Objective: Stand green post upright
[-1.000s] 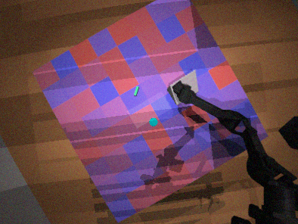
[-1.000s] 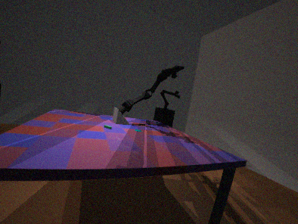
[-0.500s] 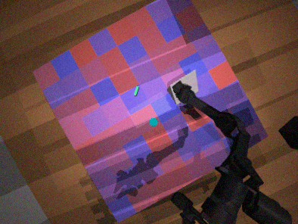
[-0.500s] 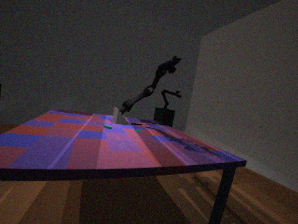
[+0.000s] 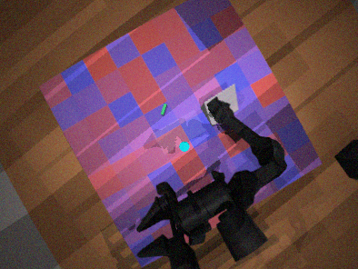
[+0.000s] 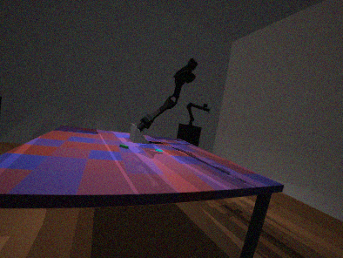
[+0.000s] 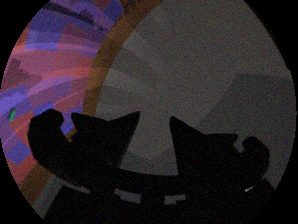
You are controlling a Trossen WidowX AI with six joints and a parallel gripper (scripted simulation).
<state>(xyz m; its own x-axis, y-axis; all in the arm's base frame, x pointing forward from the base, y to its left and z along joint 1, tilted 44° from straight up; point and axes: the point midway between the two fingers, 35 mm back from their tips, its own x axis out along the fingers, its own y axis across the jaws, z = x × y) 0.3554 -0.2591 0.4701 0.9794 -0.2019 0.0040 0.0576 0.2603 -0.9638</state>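
Observation:
The green post (image 5: 164,109) (image 6: 124,146) (image 7: 12,115) lies on its side on the patchwork table, and shows at the far left edge of the wrist view. The cyan circle (image 5: 183,146) (image 6: 158,151) is a flat disc on the table, a short way from the post; nothing stands on it. I do not see the circle in the wrist view. My gripper (image 5: 138,242) (image 7: 154,116) is open and empty, with its fingers apart. It is raised high above the table, well away from the post, and looks out past the table's edge.
The arm's base stands on a pale plate (image 5: 230,94) (image 6: 135,132) beyond the post and circle. The arm reaches across one side of the patchwork table (image 5: 86,102) (image 6: 104,174). A dark box (image 5: 350,159) (image 6: 189,134) stands off the table, with a thin dark jointed shape above it.

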